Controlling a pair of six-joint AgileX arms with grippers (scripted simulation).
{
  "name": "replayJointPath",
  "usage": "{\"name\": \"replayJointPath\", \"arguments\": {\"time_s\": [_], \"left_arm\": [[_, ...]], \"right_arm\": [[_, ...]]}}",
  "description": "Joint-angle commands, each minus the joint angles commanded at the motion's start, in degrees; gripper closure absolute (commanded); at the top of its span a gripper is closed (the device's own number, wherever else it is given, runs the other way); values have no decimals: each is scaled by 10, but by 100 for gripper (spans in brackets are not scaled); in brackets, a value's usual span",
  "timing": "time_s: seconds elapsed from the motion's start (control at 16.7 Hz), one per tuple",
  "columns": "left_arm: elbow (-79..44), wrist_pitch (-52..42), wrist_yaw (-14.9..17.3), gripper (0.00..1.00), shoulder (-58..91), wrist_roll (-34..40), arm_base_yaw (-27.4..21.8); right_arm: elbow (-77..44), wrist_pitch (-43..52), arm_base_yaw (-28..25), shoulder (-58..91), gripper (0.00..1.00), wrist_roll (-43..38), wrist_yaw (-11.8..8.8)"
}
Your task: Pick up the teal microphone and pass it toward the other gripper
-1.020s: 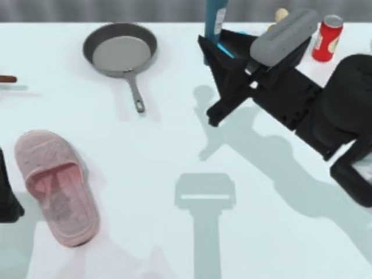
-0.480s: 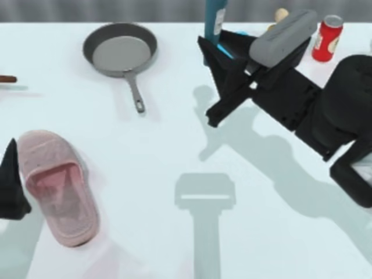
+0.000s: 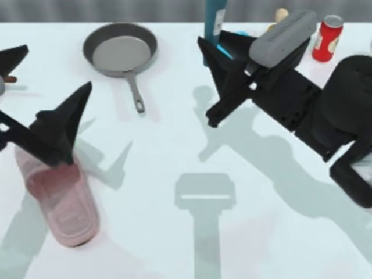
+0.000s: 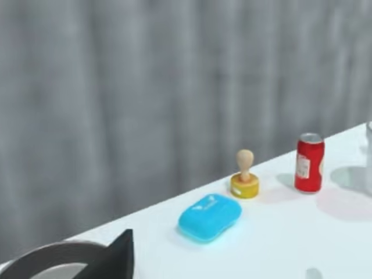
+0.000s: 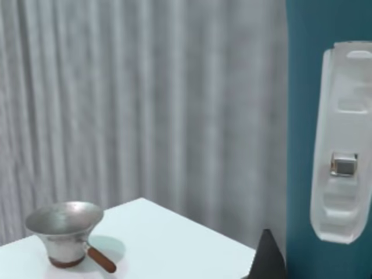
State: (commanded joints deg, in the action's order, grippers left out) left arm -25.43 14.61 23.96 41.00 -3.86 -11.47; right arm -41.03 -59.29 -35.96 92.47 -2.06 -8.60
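Top view: right gripper [image 3: 212,72] raised over the table's far middle, clasping the teal microphone [image 3: 215,17], held upright beside the frying pan [image 3: 120,52] and the red can [image 3: 326,38]. Left gripper [image 3: 55,67] at the left side, fingers spread apart and empty, above the pink slipper [image 3: 61,203], well apart from the microphone. Right wrist view: white strip [image 5: 343,139] on the handle, close against one fingertip [image 5: 266,256]. Left wrist view: blue box [image 4: 210,217] and stamp [image 4: 244,175].

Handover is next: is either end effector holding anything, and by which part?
Yes. The teal microphone is held upright in the right end effector, by the handle. The left end effector is open and empty.
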Motion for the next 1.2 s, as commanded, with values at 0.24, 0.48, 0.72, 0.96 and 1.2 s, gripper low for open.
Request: {"name": "replayJointPath", "arguments": {"time_s": [0.24,0.48,0.72,0.96,1.2], "left_arm": [[-102,61,92,0,169,-15,-44],[-162,94,152,0,268,-24,-73],[-173,99,163,0,287,-25,-78],[-179,101,157,0,295,-25,-82],[-241,122,116,0,376,-23,-127]], "right_arm": [[0,0,0,0,100,0,0],[0,0,0,0,100,0,0],[0,0,0,0,100,0,0],[0,0,0,0,100,0,0],[0,0,0,0,100,0,0]]}}
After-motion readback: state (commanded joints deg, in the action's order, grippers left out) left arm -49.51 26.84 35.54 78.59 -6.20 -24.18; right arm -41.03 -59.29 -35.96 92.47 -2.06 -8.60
